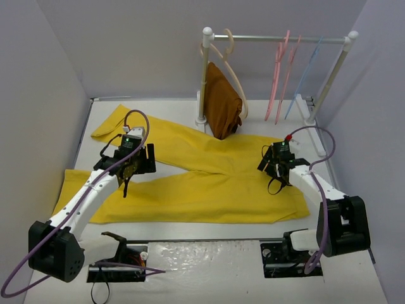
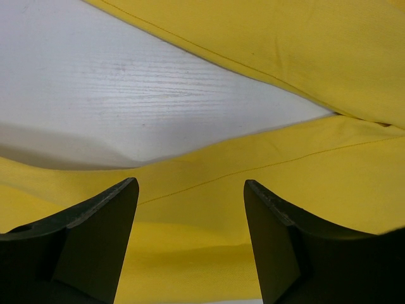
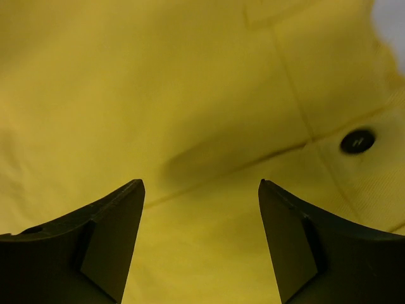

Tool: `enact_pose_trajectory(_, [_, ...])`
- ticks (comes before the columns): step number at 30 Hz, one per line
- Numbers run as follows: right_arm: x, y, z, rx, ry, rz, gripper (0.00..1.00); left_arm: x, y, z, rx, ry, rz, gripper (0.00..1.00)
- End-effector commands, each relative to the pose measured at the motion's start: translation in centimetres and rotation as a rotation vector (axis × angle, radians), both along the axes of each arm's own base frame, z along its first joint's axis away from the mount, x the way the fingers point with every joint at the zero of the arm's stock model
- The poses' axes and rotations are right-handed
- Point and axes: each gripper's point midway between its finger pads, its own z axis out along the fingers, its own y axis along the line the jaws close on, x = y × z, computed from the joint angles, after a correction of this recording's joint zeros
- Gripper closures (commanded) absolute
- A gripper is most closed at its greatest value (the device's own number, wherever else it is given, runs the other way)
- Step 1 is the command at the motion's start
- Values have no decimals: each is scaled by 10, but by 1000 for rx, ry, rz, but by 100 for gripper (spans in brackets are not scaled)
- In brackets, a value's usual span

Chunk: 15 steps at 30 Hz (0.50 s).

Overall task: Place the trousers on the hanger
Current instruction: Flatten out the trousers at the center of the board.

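The large bright yellow soft cloth trousers (image 1: 209,180) lie flat on the white table (image 2: 126,76), legs to your left, waist to your right. They look light and limp, so take them at the waistband by the dark button (image 3: 357,140). Your left gripper (image 2: 190,183) hangs open over the gap between the legs, and your right gripper (image 3: 201,183) is open just over the waist. The thin pink plastic hanger (image 1: 278,69) hangs on the far rail (image 1: 285,39).

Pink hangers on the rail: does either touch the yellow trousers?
Apart. Top external view: both pink hangers hang from the rail, bare table between their tips and the trousers.
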Motion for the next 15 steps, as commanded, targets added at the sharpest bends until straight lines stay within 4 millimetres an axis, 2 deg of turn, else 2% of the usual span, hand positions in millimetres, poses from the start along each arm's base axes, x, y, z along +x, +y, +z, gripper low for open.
enact_pose_trajectory(1, [-20,24,-14,118,25,-40,27,11,-3,26,-42,-97,14,36])
enact_pose_trajectory(3, [-27,21,-26,126,66,-60,23,10,-5,25,-55,-92,18,36])
enact_pose_trajectory(6, [-33,1,-40,142,114,-125,15,5,-4,23,-69,-80,29,36])
enact_pose_trajectory(11, [-38,-68,-45,145,139,-338,4,-11,5,22,-67,-70,71,36])
enact_pose_trajectory(15, [-33,-104,-34,77,97,-447,2,-22,11,22,-69,-59,99,36])
